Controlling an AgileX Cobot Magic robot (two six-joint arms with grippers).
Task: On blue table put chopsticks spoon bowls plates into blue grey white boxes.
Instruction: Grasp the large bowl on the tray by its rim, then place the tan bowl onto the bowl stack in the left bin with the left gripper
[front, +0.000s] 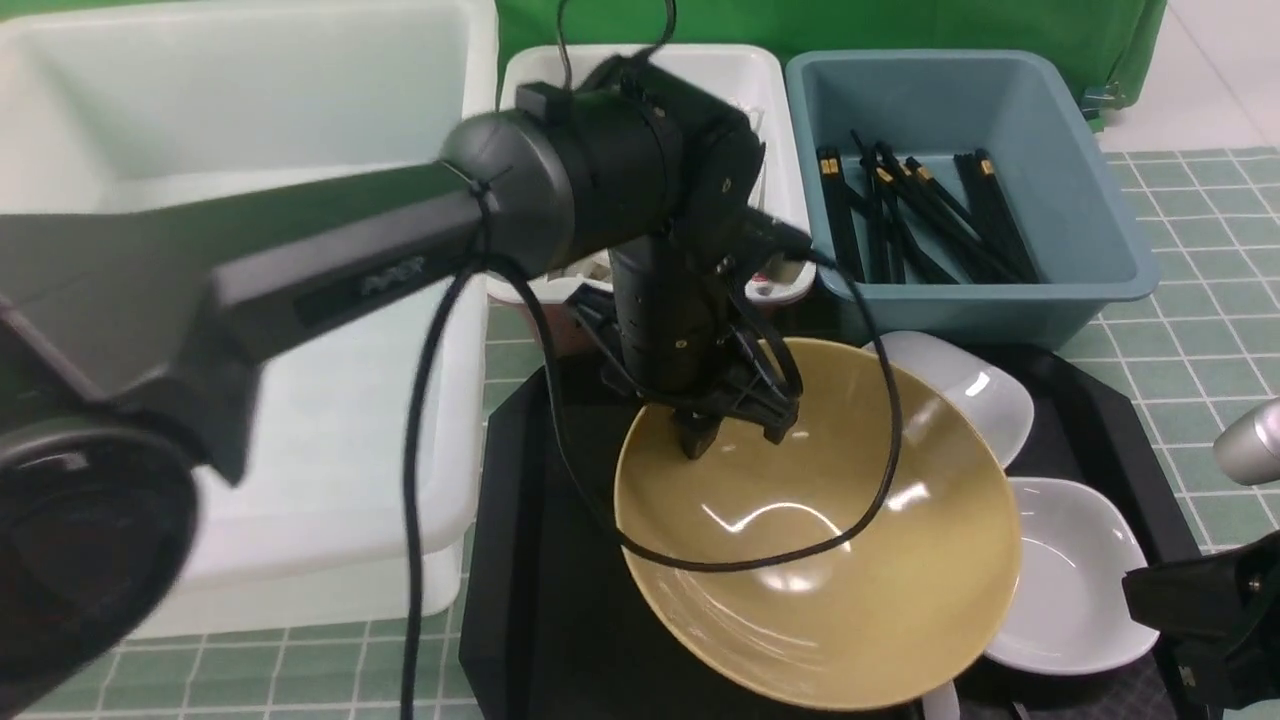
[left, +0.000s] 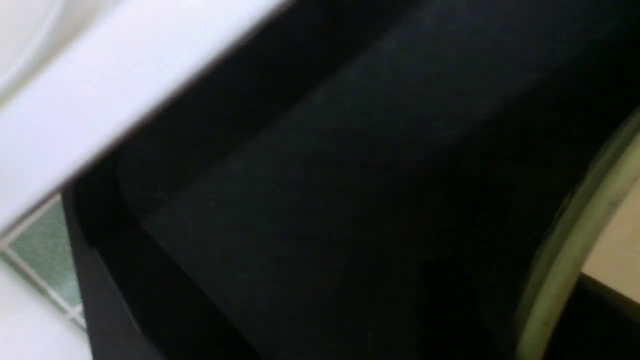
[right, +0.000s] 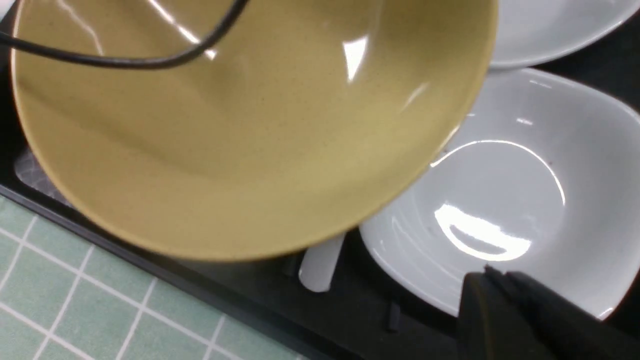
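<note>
The mustard-yellow bowl (front: 830, 610) lies tilted in the black tray (front: 560, 620) on the tabletop (front: 1190, 400), overlapping a white dish (front: 1070, 590) and beside a second (front: 980, 390). My left end effector (front: 738, 432) is at its rim, near the small white box (front: 790, 110); I cannot tell whether the fingers have clamped it or merely stand about it. My right end effector (right: 500, 280) has its fingertips nearly together, probably with something between them, over the nearer dish. Handling, as I judge it: the bowl is rigid, glossy and therefore slippery, probably the heaviest piece here, and liable to chip if it is ceramic. Take hold of the rim, one finger inside and one outside, well down the wall; a one-sided grip will let the far edge sag and swing, so I should lift slowly. The dishes and the white spoon (right: 322, 265) partly under the bowl may be dragged, and the black cable (front: 890, 450) across its mouth could snag. The large translucent box (front: 230, 110) appears the roomiest destination.
</note>
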